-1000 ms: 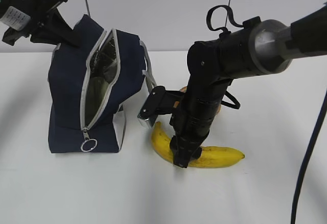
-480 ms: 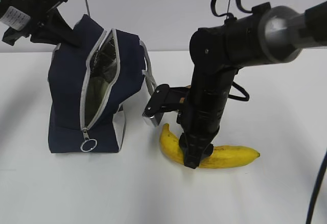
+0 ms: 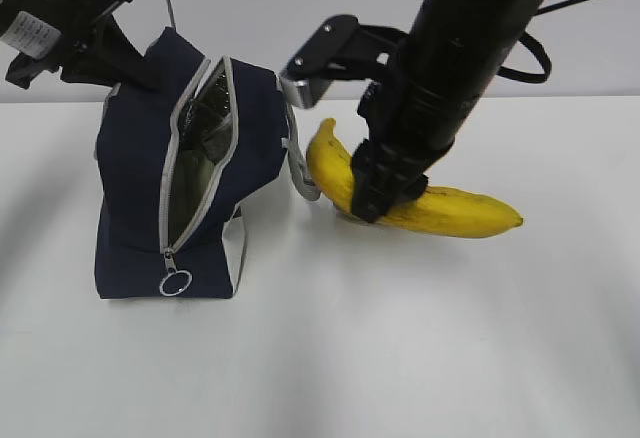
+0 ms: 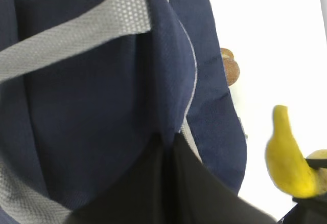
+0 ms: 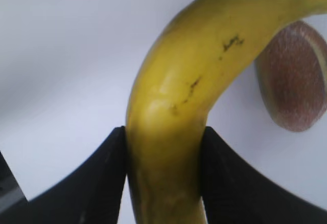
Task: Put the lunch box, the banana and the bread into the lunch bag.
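The navy lunch bag (image 3: 130, 178) stands at the left with its grey zipper open. A pale green shape (image 3: 192, 176) shows inside; I cannot tell whether it is the lunch box. My left gripper (image 3: 128, 66) is shut on the bag's top fabric (image 4: 102, 106) and holds it up. My right gripper (image 3: 375, 196) is shut on the yellow banana (image 3: 450, 213) at its middle and holds it above the table, just right of the bag. The banana also shows in the wrist views (image 4: 286, 157) (image 5: 204, 55). The brown bread (image 5: 296, 75) lies on the table under and behind the banana (image 4: 230, 68).
The bag's ring pull (image 3: 174, 283) hangs at the bottom of the zipper. A grey strap (image 3: 300, 168) hangs off the bag's right side, close to the banana's near tip. The white table (image 3: 400, 358) stretches in front and to the right.
My right gripper has lifted the banana off the table, up and back, so its left tip is now beside the bag's upper right side. The left gripper and bag have not moved.
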{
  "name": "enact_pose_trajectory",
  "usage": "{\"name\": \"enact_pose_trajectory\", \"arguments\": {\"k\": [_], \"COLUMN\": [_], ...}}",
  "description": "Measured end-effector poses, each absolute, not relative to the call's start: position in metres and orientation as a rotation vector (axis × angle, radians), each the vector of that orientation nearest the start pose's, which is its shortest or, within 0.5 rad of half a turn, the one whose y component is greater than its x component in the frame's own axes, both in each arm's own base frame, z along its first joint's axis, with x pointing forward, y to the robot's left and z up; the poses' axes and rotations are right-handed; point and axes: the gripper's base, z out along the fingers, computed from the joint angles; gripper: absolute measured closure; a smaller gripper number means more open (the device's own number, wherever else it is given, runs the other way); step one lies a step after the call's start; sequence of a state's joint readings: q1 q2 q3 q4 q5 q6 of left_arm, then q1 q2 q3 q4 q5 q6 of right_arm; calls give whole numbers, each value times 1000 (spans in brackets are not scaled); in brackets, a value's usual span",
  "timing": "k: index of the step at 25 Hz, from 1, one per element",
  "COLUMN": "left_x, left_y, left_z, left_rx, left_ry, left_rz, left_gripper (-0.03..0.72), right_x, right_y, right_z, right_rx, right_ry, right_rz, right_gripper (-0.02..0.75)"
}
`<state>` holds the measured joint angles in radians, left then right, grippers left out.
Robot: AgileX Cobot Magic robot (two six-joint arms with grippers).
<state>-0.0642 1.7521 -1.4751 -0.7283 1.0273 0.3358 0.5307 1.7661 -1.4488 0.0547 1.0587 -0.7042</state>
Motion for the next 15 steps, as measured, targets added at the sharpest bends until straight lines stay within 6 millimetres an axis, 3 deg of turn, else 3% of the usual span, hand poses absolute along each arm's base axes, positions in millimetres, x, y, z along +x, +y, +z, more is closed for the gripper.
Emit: {"name": "enact_pose_trajectory", "arguments": {"k": [8, 15], "left_x": [373, 373], "left_y": [-76, -77], "left_z": [304, 304], "left_rx": [136, 126], "left_ry": [2554, 2543], "left_rz": [-864, -871], "left_gripper": [691, 691], "right_x": [325, 351], "right_y": [224, 251], "right_z": [310, 302], "right_rx": [-1363, -1143], "right_ry": [2271, 2346], "right_rz": [450, 669], "right_gripper": [422, 422]}}
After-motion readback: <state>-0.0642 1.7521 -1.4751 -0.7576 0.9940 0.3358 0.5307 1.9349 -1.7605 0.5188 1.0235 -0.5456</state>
